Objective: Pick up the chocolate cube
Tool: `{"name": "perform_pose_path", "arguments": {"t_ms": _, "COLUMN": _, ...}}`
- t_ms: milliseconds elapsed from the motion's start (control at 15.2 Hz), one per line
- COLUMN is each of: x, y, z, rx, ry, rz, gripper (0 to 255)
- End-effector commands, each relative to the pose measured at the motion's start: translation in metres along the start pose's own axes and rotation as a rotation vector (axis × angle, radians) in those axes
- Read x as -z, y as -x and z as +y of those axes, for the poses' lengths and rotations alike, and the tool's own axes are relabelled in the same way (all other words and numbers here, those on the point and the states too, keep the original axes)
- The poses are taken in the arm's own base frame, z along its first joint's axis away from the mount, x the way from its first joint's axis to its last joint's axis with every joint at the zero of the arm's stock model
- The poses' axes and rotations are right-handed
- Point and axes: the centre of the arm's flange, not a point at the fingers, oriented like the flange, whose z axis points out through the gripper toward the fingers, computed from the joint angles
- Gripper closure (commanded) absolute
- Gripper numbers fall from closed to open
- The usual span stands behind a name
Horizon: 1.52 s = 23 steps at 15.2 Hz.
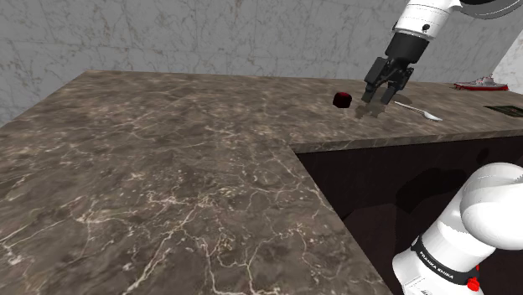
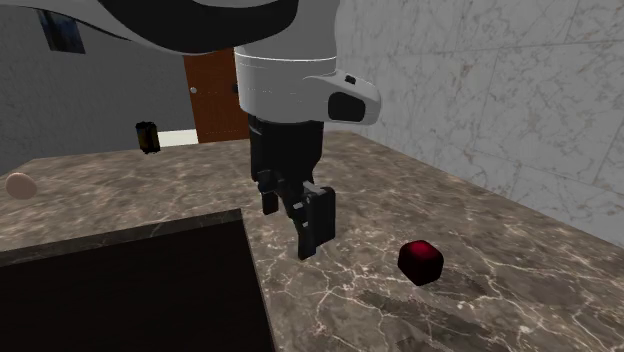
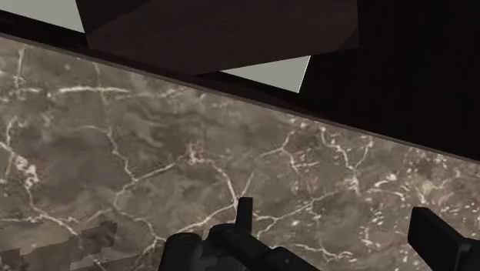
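The chocolate cube (image 1: 341, 100) is a small, dark red block with rounded corners, lying on the brown marble counter (image 1: 168, 176). My black gripper (image 1: 378, 97) hangs just above the counter, a short way toward the shoulder view's right of the cube, and it is open. In the second exterior view the cube (image 2: 420, 261) lies to the right of the gripper (image 2: 288, 230) and apart from it. Seen from the wrist, the two fingers (image 3: 244, 214) stand wide apart over bare marble (image 3: 115, 154) near the counter's edge, with nothing between them.
A pale spoon (image 1: 419, 111) lies just beyond the gripper, and a red and white object (image 1: 482, 84) sits further back. The counter is L-shaped around a dark recess (image 1: 377, 184). A dark can (image 2: 148, 137) and a pale round thing (image 2: 18, 185) stand at the far end.
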Motion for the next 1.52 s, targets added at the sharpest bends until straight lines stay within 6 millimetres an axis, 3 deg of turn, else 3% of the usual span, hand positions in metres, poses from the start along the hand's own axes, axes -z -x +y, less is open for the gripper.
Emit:
{"name": "perform_pose_path", "arguments": {"t_ms": 0, "x": 0.000, "y": 0.000, "z": 0.000, "rx": 0.000, "ry": 0.000, "rz": 0.000, "gripper": 0}}
{"name": "perform_pose_path", "arguments": {"t_ms": 924, "x": -0.009, "y": -0.158, "z": 0.081, "rx": -0.025, "ry": 0.090, "rz": -0.002, "gripper": 0}}
{"name": "perform_pose_path", "arguments": {"t_ms": 1452, "x": -0.048, "y": -0.156, "z": 0.087, "rx": -0.025, "ry": 0.090, "rz": -0.002, "gripper": 0}}
